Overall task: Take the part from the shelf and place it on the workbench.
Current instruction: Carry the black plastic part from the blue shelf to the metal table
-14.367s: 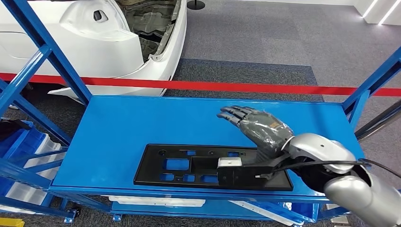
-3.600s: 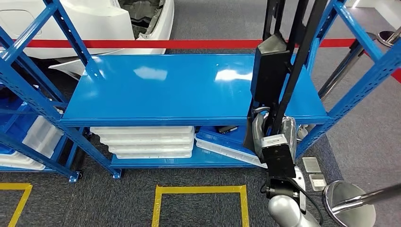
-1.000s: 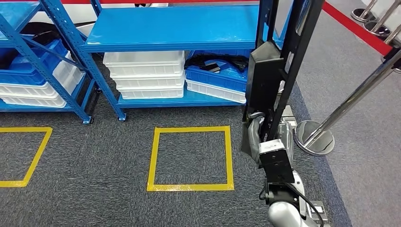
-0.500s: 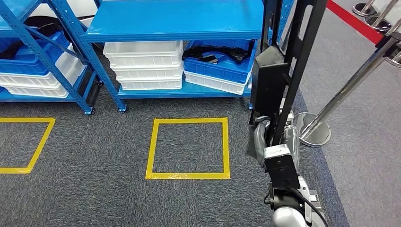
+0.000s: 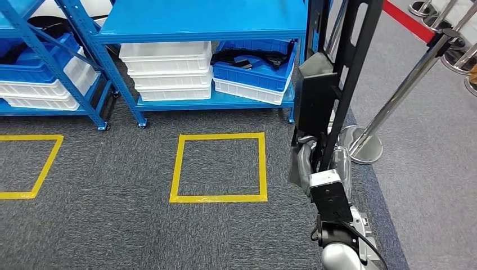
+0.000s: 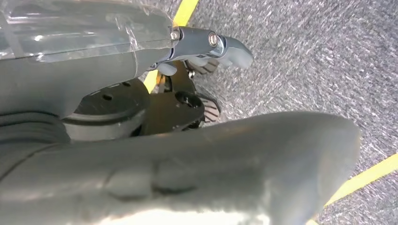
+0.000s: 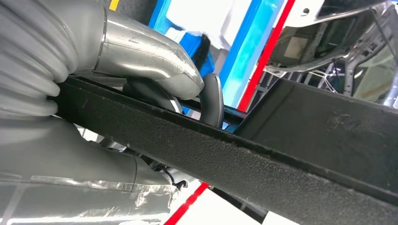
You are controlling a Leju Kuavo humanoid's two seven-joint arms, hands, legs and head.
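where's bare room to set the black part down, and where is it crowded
Bare: the blue top shelf above the white trays, and the carpet inside the yellow square. Crowded: the lower shelf, packed with white trays and a blue bin. The right robot hand holds the black part upright beside the stanchion.

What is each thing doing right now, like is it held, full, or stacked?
Black part: held upright by the right hand.
Right hand: grips the part's lower end.
Left hand: hangs above the carpet, holding nothing.
White trays: stacked on the bottom shelf.
Blue bin: holds dark items, sits tilted on a white tray.
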